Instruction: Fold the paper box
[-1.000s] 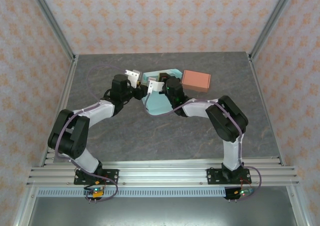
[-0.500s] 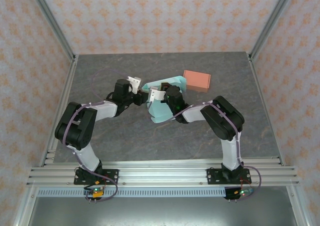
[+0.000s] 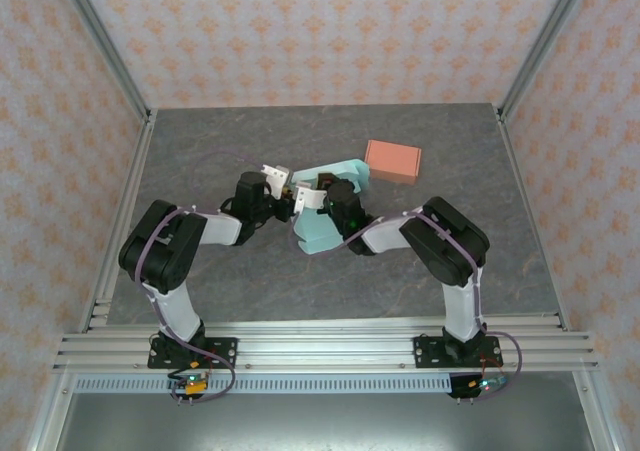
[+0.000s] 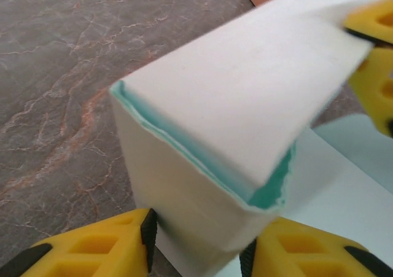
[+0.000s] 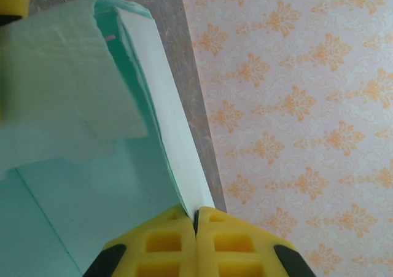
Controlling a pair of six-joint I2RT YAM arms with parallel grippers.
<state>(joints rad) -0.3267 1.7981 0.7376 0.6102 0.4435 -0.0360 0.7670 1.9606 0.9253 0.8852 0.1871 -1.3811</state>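
The light teal paper box (image 3: 322,211) is partly folded and held up off the table between both arms at the middle. In the left wrist view its white outer wall and teal inner edge (image 4: 245,123) fill the frame; my left gripper (image 4: 199,243) is closing on the folded corner, one yellow finger (image 4: 92,246) on each side. My right gripper (image 5: 195,215) is shut on the edge of a thin side flap (image 5: 172,136), with the teal inside of the box (image 5: 92,185) to its left. From above, both grippers (image 3: 283,186) (image 3: 318,193) meet at the box.
A closed salmon-pink box (image 3: 392,160) lies just behind and to the right of the teal one, near the right arm. Patterned walls and metal posts close in the grey marbled table (image 3: 230,271).
Both grippers have pulled toward the near side with the box, and the box has been lowered and folded tighter. The left arm's elbow has swung inward.
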